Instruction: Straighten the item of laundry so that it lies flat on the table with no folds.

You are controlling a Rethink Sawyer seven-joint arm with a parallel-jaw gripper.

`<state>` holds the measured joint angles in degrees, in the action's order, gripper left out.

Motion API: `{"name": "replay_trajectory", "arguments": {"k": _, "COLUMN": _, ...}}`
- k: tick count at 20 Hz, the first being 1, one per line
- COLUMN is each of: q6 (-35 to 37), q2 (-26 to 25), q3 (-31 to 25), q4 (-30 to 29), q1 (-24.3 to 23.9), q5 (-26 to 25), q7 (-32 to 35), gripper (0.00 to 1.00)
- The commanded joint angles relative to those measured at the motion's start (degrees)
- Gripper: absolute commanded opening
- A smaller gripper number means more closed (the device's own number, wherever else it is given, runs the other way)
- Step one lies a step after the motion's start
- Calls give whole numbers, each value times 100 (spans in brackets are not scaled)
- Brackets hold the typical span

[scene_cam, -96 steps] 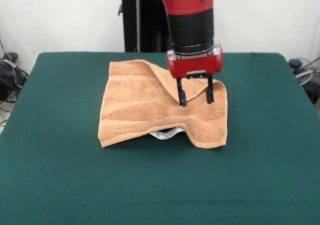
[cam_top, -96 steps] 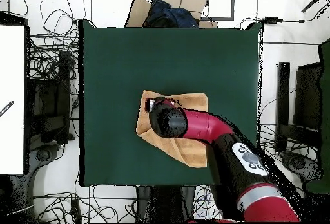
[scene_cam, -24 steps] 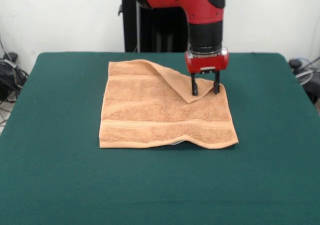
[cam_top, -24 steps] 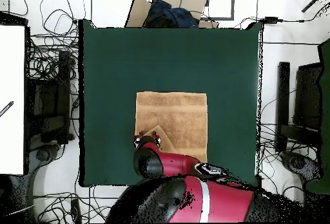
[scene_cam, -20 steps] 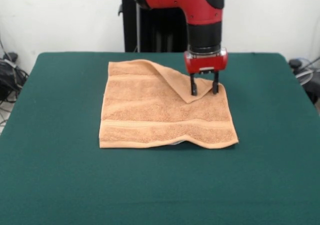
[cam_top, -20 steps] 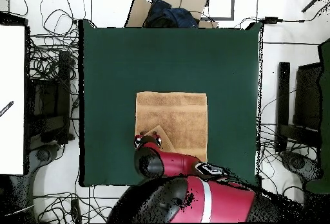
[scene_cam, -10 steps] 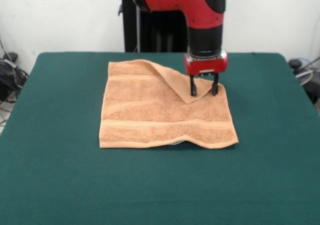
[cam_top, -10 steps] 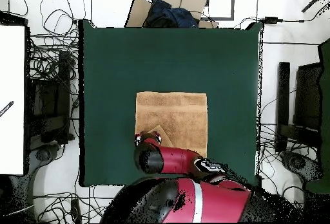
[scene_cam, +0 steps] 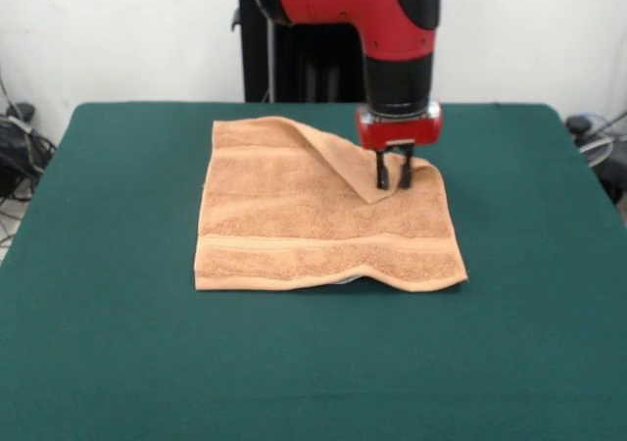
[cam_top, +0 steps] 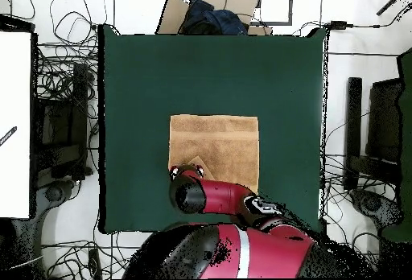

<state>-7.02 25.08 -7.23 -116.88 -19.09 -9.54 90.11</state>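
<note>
The orange-tan towel (scene_cam: pixel 313 225) lies spread on the dark green table (scene_cam: pixel 118 353), a little beyond its middle. Its far right corner is folded over as a triangular flap (scene_cam: pixel 343 162). The near edge ripples slightly at the right, with a bit of white label (scene_cam: pixel 345 280) peeking from under it. My gripper (scene_cam: pixel 393 181) points straight down at the flap's tip, its fingers partly closed, with a gap still between them. In the overhead view the towel (cam_top: pixel 221 136) shows as a neat rectangle, and the arm (cam_top: pixel 193 196) covers its lower left corner.
The black pedestal (scene_cam: pixel 294 59) stands behind the table's far edge. In the overhead view, cables (cam_top: pixel 64 92), a cardboard box (cam_top: pixel 205 7) and a white panel (cam_top: pixel 14 124) surround the table. Green cloth (cam_top: pixel 217 67) shows on every side of the towel.
The fingers, apart half a second ago, have partly closed at the flap's tip. Over the last seconds the arm moved to the towel's far right corner, and the towel now lies flatter.
</note>
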Motion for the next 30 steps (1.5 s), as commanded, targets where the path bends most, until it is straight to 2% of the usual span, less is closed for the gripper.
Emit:
{"name": "replay_trajectory", "arguments": {"k": 1, "q6": 575, "q2": -778, "q3": 108, "q4": 687, "q1": 8, "q5": 144, "q7": 692, "gripper": 0}}
{"name": "replay_trajectory", "arguments": {"k": 10, "q6": 533, "q2": -773, "q3": 139, "q4": 645, "q1": 40, "q5": 208, "q7": 789, "gripper": 0}}
{"name": "replay_trajectory", "arguments": {"k": 13, "q6": 286, "q2": -732, "q3": 193, "q4": 572, "q1": 108, "q5": 257, "q7": 939, "gripper": 0}}
{"name": "replay_trajectory", "arguments": {"k": 19, "q6": -417, "q2": -467, "q3": 442, "q4": -150, "q1": 488, "q5": 540, "q7": 1602, "gripper": 0}}
{"name": "replay_trajectory", "arguments": {"k": 25, "q6": -493, "q2": -238, "q3": 449, "q4": -576, "q1": 670, "q5": 743, "q7": 1734, "gripper": 0}}
{"name": "replay_trajectory", "arguments": {"k": 30, "q6": -123, "q2": 403, "q3": 279, "q4": -998, "q1": 628, "q5": 887, "q7": 1696, "gripper": 0}}
